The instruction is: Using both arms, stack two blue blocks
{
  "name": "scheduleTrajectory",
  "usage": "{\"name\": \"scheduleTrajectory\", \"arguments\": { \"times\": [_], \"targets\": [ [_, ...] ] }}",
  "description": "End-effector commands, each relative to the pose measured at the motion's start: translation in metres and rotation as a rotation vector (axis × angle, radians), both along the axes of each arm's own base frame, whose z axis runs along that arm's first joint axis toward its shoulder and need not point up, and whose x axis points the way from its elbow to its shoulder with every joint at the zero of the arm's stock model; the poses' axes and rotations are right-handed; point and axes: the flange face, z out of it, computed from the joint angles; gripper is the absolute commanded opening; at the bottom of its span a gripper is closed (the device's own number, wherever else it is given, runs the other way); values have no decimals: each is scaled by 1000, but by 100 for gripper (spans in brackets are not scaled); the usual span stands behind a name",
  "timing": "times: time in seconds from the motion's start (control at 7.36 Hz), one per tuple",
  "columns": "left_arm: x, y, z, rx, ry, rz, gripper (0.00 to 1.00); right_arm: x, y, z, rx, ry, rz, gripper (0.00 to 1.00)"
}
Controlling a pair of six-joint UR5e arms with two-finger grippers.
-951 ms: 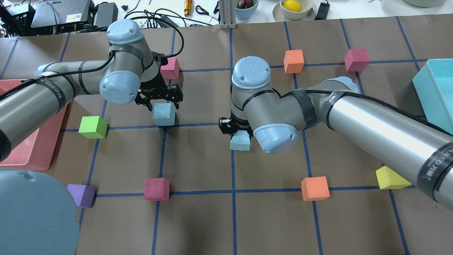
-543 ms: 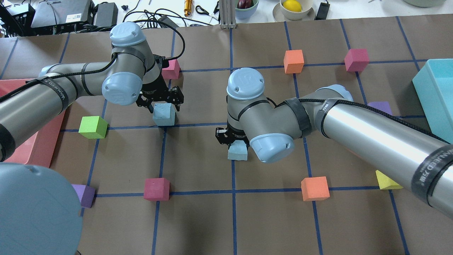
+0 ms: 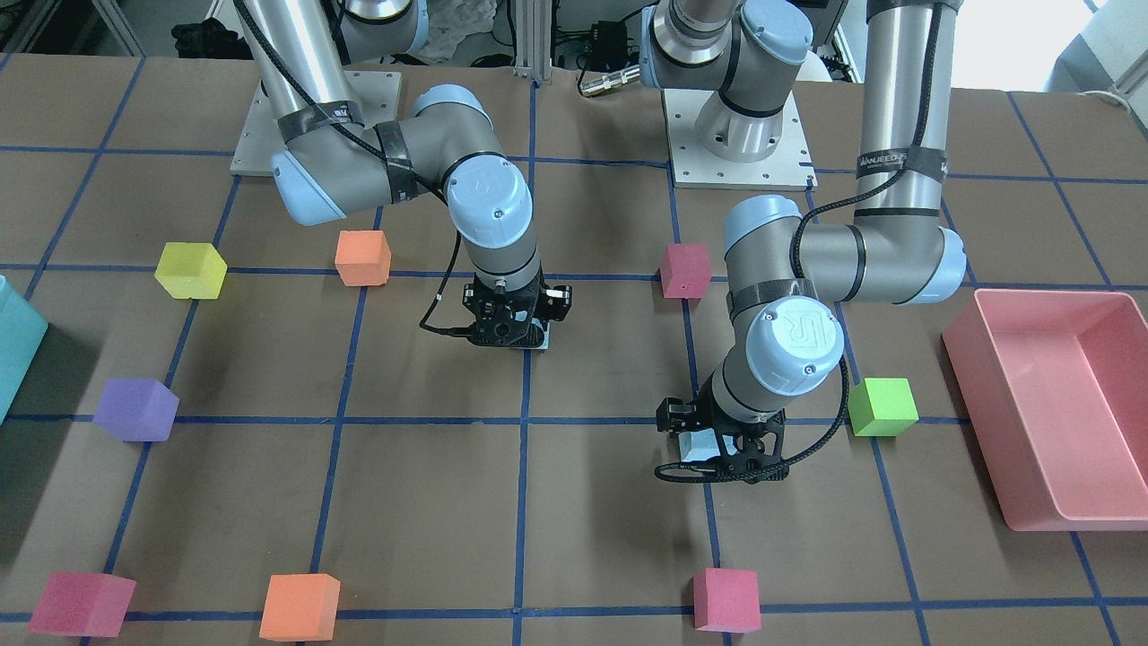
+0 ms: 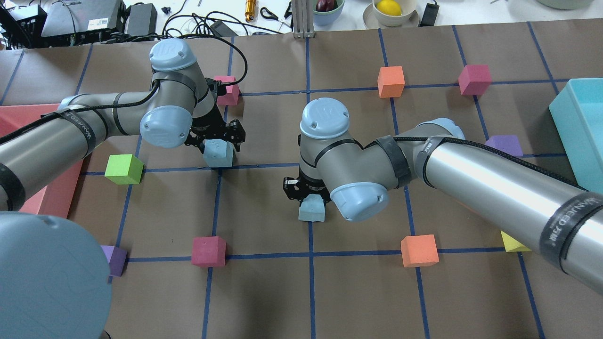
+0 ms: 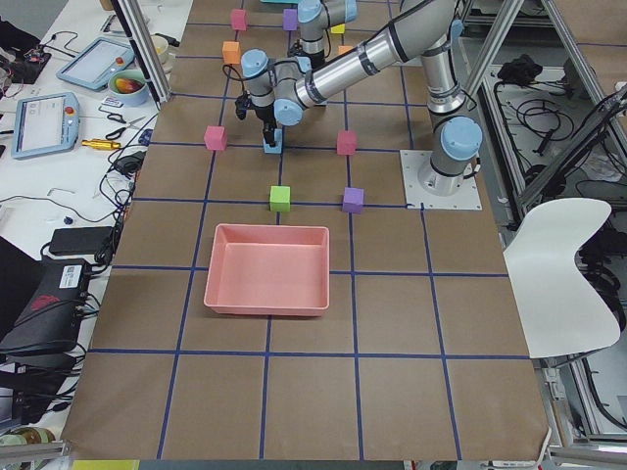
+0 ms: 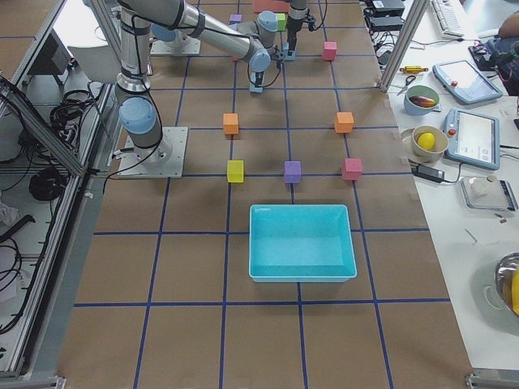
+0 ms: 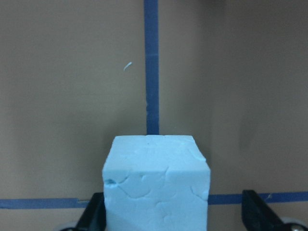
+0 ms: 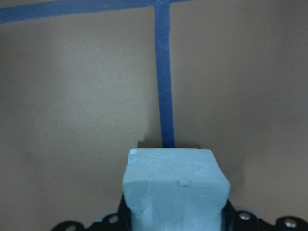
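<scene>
My right end effector (image 4: pixel 308 195) clenched on one blue block (image 4: pixel 312 210); left end effector (image 4: pixel 215 139) released, straddling other blue block (image 4: pixel 218 153). Next: set right's down, carry left's over, square it on top.

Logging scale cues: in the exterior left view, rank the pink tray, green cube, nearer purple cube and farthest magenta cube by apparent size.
1. pink tray
2. green cube and nearer purple cube: they look alike
3. farthest magenta cube looks smallest, but it is farther from the camera, so unsure
</scene>
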Motion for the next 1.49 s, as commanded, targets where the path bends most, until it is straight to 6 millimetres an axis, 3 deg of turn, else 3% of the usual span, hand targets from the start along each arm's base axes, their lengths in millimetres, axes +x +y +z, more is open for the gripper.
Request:
{"name": "scheduleTrajectory", "arguments": {
  "times": [0.0, 0.14, 0.41, 0.68, 1.09, 1.22, 1.36],
  "targets": [
    [3, 0, -2, 2, -43, -6, 28, 1, -1, -2, -10, 3, 1, 99],
    [1, -1, -2, -1, -37, -4, 6, 1, -4, -1, -30, -2, -6, 100],
    [-3, -3, 2, -13, -38, -11, 0, 3, -10, 12, -52, -23, -12, 100],
    [-22, 1, 33, -38, -33, -33, 0, -13, -36, 53, -94, -10, -38, 100],
    [-92, 10, 94, -32, -41, -16, 0, -105, -78, 159, -84, 63, 12, 100],
    [-123, 25, 113, -27, -16, 2, 0, -130, -81, 183, -87, 63, -5, 100],
    [-156, 47, 116, -19, 8, 52, 0, -147, -76, 203, -78, 52, -21, 100]
  ]
}}
